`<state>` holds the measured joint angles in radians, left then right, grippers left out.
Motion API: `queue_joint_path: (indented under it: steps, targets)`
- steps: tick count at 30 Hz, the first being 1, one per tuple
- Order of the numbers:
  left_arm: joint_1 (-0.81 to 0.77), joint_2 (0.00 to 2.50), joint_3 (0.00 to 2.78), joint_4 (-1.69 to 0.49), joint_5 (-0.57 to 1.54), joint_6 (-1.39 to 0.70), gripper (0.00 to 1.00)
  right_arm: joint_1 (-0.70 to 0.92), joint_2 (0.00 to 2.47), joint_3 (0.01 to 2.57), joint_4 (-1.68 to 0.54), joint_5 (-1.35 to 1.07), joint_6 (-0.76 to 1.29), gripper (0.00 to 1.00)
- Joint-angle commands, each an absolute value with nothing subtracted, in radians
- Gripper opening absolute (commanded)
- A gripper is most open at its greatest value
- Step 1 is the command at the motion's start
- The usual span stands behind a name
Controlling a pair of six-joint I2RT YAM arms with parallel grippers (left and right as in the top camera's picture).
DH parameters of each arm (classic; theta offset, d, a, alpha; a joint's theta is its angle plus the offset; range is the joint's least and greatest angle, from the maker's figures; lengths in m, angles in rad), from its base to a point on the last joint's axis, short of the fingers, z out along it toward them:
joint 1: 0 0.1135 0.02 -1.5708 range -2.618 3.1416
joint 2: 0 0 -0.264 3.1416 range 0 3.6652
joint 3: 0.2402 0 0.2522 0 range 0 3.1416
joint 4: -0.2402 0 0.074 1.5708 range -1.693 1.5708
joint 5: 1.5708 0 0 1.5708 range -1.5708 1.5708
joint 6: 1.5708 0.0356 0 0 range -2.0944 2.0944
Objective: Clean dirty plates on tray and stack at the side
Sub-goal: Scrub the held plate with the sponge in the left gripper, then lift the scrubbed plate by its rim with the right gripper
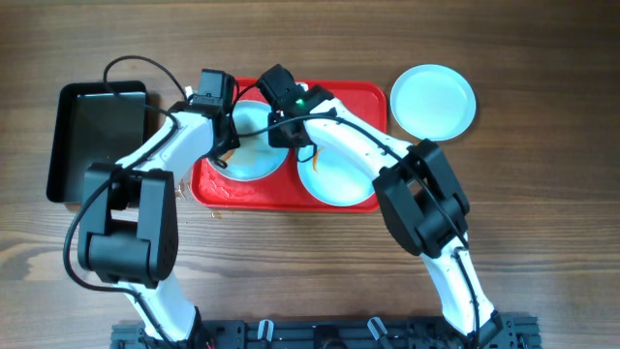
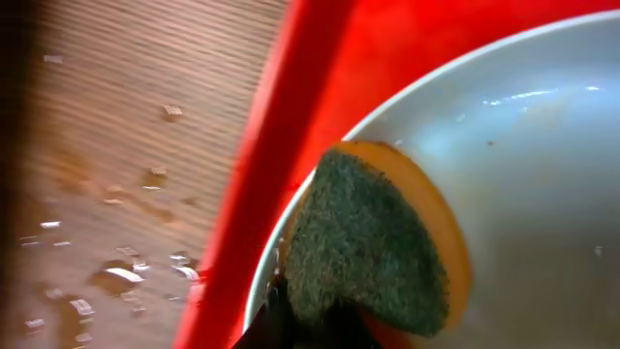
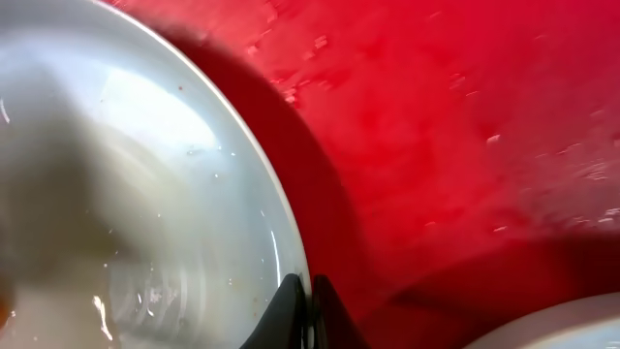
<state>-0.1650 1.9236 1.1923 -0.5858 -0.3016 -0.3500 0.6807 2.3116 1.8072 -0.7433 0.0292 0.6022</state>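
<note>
Two pale plates lie on the red tray. On the left plate my left gripper is shut on a sponge. In the left wrist view the green and orange sponge presses on that plate just inside its rim, beside the tray's edge. My right gripper is shut on the same plate's right rim; the right wrist view shows its jaws pinching the rim of the wet plate. The other plate on the tray lies under the right arm. A third plate sits on the table, right of the tray.
A black rectangular pan stands left of the tray. Water drops and crumbs spot the wooden table by the tray's left edge. The tray floor is wet. Both arms reach in mostly over the tray's back half.
</note>
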Motion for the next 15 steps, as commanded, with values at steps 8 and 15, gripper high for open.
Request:
queue_joint_path:
  steps: [8, 15]
  targets:
    - [-0.139, 1.676, 1.173, -0.610, -0.470, -0.408, 0.04, 0.659, 2.307, 1.847, -0.753, 0.158, 0.523, 0.04]
    - [-0.139, 1.655, 1.168, -0.627, -0.172, -0.408, 0.04, 0.659, 2.236, 1.895, -0.753, 0.346, 0.437, 0.04]
